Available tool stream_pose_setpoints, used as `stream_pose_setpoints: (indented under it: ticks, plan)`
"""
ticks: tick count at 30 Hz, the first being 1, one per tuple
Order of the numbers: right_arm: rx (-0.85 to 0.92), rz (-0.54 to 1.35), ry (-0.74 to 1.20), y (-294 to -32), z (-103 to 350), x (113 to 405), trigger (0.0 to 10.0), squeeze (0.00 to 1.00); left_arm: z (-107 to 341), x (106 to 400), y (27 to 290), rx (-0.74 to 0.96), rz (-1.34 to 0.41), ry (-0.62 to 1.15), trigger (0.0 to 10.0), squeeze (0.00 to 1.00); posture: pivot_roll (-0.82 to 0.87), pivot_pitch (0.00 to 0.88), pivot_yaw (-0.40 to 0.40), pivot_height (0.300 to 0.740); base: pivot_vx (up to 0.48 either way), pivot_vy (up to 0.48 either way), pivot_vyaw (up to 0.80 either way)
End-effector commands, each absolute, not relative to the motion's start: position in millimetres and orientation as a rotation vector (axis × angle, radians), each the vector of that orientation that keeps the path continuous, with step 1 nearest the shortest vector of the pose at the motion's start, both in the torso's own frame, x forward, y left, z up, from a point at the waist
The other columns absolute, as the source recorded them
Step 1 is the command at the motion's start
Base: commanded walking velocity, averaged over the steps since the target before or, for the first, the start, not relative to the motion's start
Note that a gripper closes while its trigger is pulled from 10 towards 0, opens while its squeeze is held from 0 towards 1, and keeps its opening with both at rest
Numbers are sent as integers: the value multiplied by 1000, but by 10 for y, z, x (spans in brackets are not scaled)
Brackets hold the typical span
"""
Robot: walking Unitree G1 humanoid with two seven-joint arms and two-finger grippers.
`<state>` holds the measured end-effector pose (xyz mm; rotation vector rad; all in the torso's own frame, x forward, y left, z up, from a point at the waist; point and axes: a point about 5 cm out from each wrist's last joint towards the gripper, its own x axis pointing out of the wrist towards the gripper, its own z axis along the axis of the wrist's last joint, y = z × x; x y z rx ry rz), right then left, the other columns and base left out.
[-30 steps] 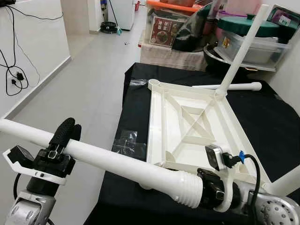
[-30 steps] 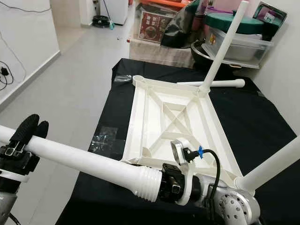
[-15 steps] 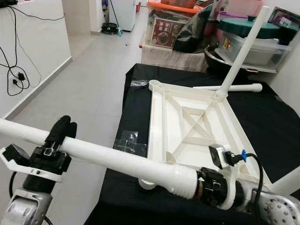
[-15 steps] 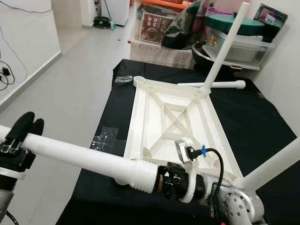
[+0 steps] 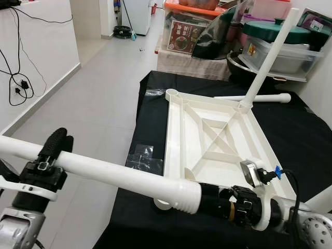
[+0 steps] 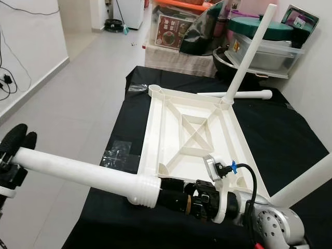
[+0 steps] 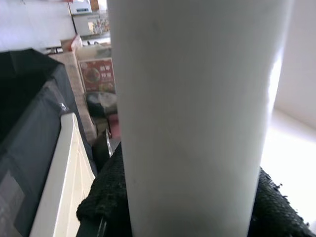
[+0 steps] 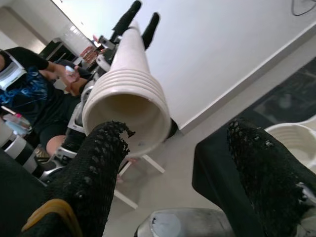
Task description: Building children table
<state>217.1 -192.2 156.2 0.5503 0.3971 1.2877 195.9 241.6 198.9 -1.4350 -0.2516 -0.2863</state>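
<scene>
A long white table leg (image 5: pixel 114 174) runs across the near foreground. My left gripper (image 5: pixel 62 137) is shut around it near its left end, and black pads press both its sides in the left wrist view. The leg's ribbed end (image 5: pixel 188 197) sits just off the tips of my right gripper (image 5: pixel 203 198). In the right wrist view that gripper (image 8: pixel 177 128) is open, its fingers spread before the hollow ribbed end (image 8: pixel 126 111). The white tabletop (image 5: pixel 218 135) lies upside down on a black-covered table (image 5: pixel 150 119). One leg (image 5: pixel 267 57) stands in its far right corner.
A loose leg (image 5: pixel 254 97) lies behind the tabletop, and another (image 5: pixel 320 199) rises at the near right corner. Strips of clear tape are stuck on the cloth. Storage boxes and tubs (image 5: pixel 275 41) crowd the back. Bare floor (image 5: pixel 88 98) stretches left. A seated person (image 8: pixel 29 94) appears in the right wrist view.
The leg and my left gripper have moved left. The ribbed end has slid off my right gripper, whose black fingers now show bare.
</scene>
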Motion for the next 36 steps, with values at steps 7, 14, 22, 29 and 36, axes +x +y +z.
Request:
stream_pose_setpoints:
  ticks: [7,14,22,29,36]
  plan:
    - [492,1222,366,-2111,1593,2245,10000,0,2001,1934,2503,-1410,-311,-241,0,0,96,21,-118,740,0,0,0]
    - [378,1127,339,-2207,1645,2463,10000,0,2191,2068,2544,-1191,-476,-145,0,0,95,19,-116,740,0,0,0]
    - [375,1251,228,-1922,1866,2522,10000,0,2420,2352,2237,-939,-671,-42,10000,0,94,18,-112,740,0,0,0]
    - [340,1399,175,-1614,2041,2547,10000,0,2537,2582,1991,-815,-839,15,10000,0,94,14,-102,740,0,0,0]
    - [270,1418,183,-1362,2118,2637,10000,0,2610,2767,1828,-734,-942,46,10000,0,97,16,-94,740,0,0,0]
